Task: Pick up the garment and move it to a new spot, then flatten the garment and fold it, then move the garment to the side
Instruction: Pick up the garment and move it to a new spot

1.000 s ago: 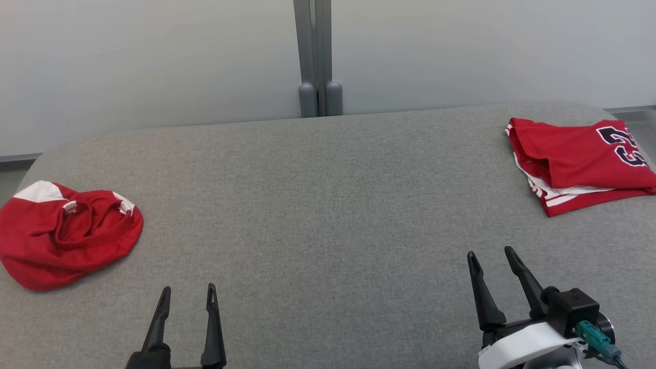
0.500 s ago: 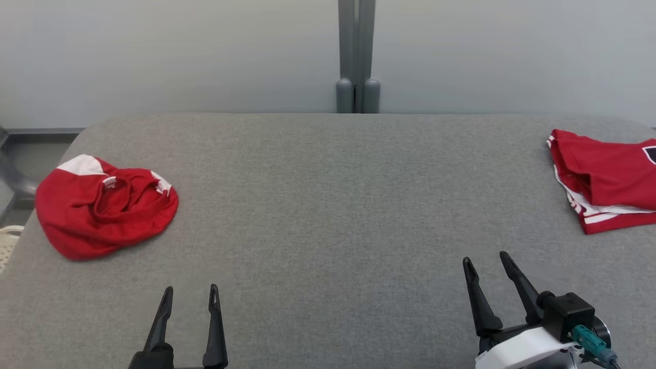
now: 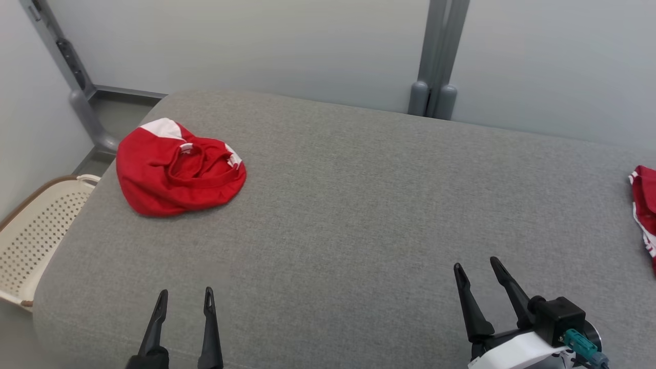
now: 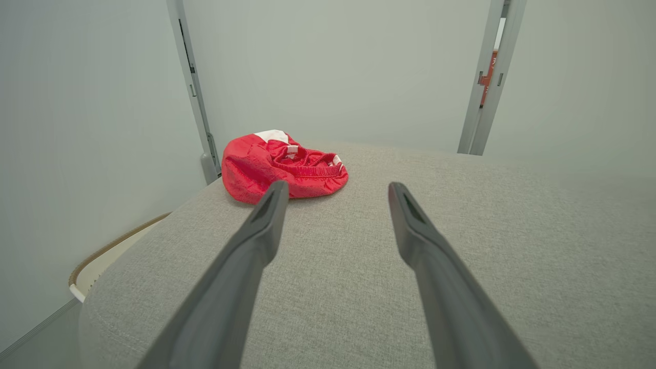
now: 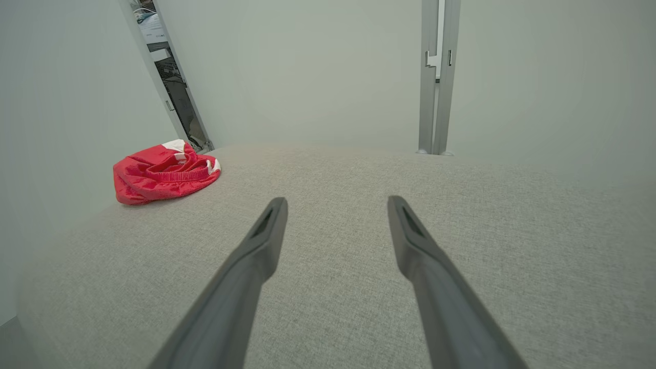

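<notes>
The garment (image 3: 174, 171) is a crumpled red heap with white patches and lies on the grey bench (image 3: 333, 205), near its far left corner. Its waistband or neck opening faces up, though the bunching makes it hard to say which.

The left tool (image 3: 185, 291) hovers over the near edge of the bench with its two dark fingers apart and nothing between them. The garment sits well ahead of it and slightly to its left. In the left wrist view the garment (image 4: 277, 166) shows just beyond the tip of the left-hand finger, apart from it.

The right tool (image 3: 475, 263) hangs over the near right part of the bench, its fingers likewise spread and empty. The garment is well apart from it, far across the bench to the left. In the right wrist view it lies at the far left (image 5: 159, 174), clear of both fingers.

A pale perforated basket (image 3: 36, 230) stands below the left end of the bench. A grey post (image 3: 435, 56) rises against the wall behind. At the right edge of the head view, a red cloth (image 3: 647, 205) with white trim lies on the bench, cut off by the frame.
</notes>
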Motion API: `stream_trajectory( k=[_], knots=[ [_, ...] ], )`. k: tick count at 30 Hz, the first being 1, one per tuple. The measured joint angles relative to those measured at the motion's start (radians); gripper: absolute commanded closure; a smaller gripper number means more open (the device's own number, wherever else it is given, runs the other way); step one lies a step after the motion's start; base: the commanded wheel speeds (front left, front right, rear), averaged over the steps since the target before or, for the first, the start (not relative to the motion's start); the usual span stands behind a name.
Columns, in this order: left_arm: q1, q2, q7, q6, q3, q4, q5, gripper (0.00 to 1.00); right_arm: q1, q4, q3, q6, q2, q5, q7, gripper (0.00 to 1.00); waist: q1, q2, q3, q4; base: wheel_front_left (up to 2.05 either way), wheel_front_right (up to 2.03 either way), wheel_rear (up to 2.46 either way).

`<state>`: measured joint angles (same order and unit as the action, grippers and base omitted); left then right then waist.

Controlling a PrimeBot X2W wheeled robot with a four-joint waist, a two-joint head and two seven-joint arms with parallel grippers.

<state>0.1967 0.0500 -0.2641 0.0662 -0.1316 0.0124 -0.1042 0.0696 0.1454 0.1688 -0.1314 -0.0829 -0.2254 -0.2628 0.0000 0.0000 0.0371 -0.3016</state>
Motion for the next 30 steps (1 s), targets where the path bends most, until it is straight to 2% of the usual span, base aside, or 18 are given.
stream_trajectory(
  k=[11,23,26,30],
  knots=[
    [0.008,0.0,0.0,0.0,0.004,-0.002,0.0,0.0,0.0,0.006,0.008,0.0,0.004,-0.002,0.0,0.0,0.0,0.0,0.011,-0.078,0.0,0.0,0.0],
    [0.005,0.0,0.0,0.027,0.02,-0.019,0.0,0.0,0.0,0.003,0.017,0.0,-0.01,-0.003,0.0,0.0,0.0,0.0,-0.006,-0.069,0.0,0.0,0.0],
    [-0.039,0.0,0.0,0.03,0.036,-0.037,0.007,0.0,-0.014,-0.006,0.016,0.0,-0.029,0.001,0.0,0.0,0.0,0.0,-0.031,-0.065,0.0,0.0,0.0],
    [-0.14,0.004,0.0,0.011,0.07,-0.039,0.028,0.0,-0.047,-0.019,0.016,0.0,-0.064,0.008,0.0,0.0,0.0,0.0,-0.082,-0.06,0.0,0.0,0.0]
  ],
)
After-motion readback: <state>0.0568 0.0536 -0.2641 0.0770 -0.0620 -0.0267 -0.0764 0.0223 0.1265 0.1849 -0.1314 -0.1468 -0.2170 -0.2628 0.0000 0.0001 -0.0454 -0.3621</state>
